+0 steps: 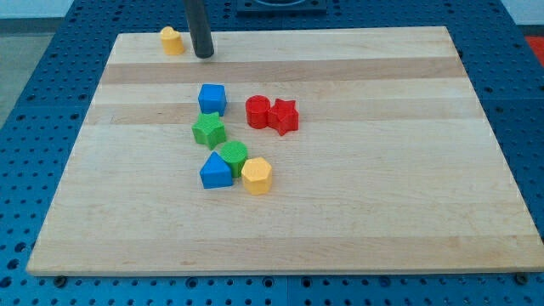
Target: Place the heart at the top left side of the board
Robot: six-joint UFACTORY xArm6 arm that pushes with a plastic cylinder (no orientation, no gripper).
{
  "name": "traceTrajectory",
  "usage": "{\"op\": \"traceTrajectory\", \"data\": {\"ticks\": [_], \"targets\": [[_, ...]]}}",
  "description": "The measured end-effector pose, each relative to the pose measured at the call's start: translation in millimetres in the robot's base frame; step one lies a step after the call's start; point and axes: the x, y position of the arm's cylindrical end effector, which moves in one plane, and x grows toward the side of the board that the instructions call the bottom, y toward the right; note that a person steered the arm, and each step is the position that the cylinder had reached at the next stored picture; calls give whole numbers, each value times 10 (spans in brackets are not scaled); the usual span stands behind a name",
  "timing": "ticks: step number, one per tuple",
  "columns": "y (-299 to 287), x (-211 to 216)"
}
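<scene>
The yellow heart block (172, 40) sits near the board's top left corner. My tip (204, 55) rests on the board just to the right of the heart, a small gap apart. The rod rises from it to the view's top edge.
On the wooden board (382, 212), a blue cube (212, 98), a green star (208, 130), a green cylinder (232, 156), a blue triangular block (215, 172) and a yellow hexagon (256, 175) cluster left of centre. A red cylinder (257, 111) touches a red star (284, 116).
</scene>
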Motion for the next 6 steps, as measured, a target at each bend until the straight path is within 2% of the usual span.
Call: {"op": "traceTrajectory", "data": {"ticks": [1,2,6], "targets": [[-208,-205],[-513,-208],[-741,-180]]}}
